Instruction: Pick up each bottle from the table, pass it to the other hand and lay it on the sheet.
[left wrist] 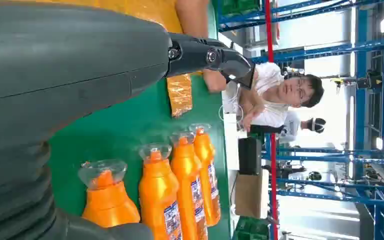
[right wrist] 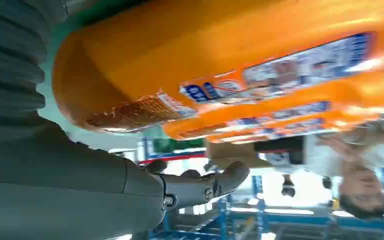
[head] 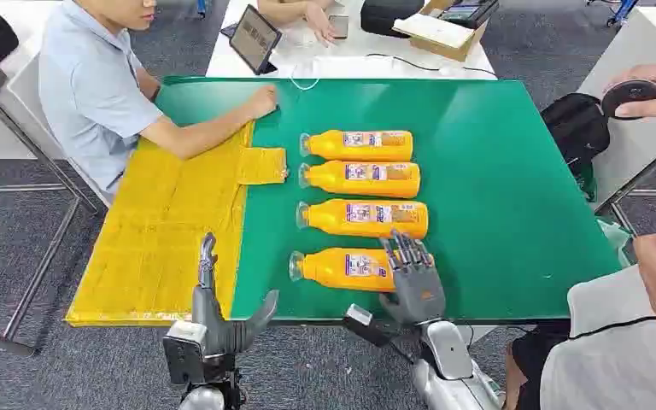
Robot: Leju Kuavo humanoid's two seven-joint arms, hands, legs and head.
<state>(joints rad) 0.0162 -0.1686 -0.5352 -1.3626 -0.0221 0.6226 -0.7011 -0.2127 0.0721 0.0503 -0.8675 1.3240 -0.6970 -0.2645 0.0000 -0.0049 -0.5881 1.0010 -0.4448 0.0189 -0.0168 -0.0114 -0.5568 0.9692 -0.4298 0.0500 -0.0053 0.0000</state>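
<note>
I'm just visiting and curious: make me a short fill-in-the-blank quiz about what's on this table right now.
1. The number of orange bottles lying on the green table is ____.
2. The sheet beside the bottles is coloured ____.
3. The robot's right hand is at the bottle ____ to the robot.
4. The number of bottles lying on the sheet is ____.

Missing words: four; yellow; nearest; zero

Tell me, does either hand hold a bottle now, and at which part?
No. The left hand is open and empty; the right hand reaches over the base of the nearest bottle, fingers spread.
</note>
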